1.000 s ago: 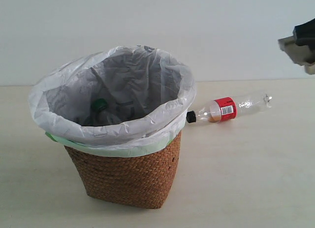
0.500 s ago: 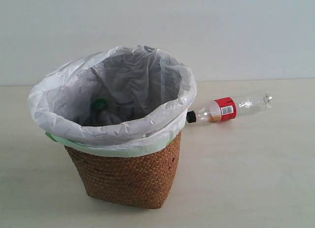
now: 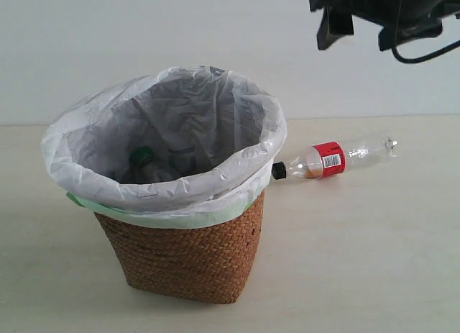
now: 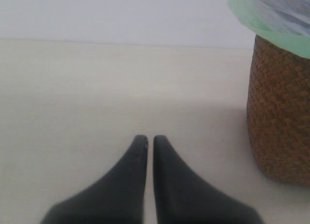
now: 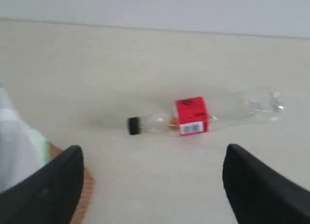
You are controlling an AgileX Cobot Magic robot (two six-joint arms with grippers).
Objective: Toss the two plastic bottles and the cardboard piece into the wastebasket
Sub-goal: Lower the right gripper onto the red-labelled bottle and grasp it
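The brown wicker wastebasket [image 3: 188, 254], lined with a white bag, stands left of centre. Deep inside it shows the green cap of one bottle [image 3: 143, 155]. The slimmer bottle with black cap and red label [image 3: 334, 159] lies on its side on the table just right of the basket, cap toward it. My right gripper [image 3: 359, 32] hangs high above that bottle, open and holding nothing; its wrist view shows the bottle [image 5: 191, 116] beyond the spread fingers [image 5: 252, 185]. My left gripper [image 4: 147, 139] is shut on nothing, low over the table beside the basket [image 4: 281, 112]. The cardboard piece is not visible.
A pale table [image 3: 374, 261] runs to a plain white wall behind. The basket's bag and green edge [image 5: 24, 137] sit close beside one right finger.
A second ago a dark gripper with a grey-beige piece showed at the right edge. It then left the view. Now the right gripper appears at the top, open and holding nothing.
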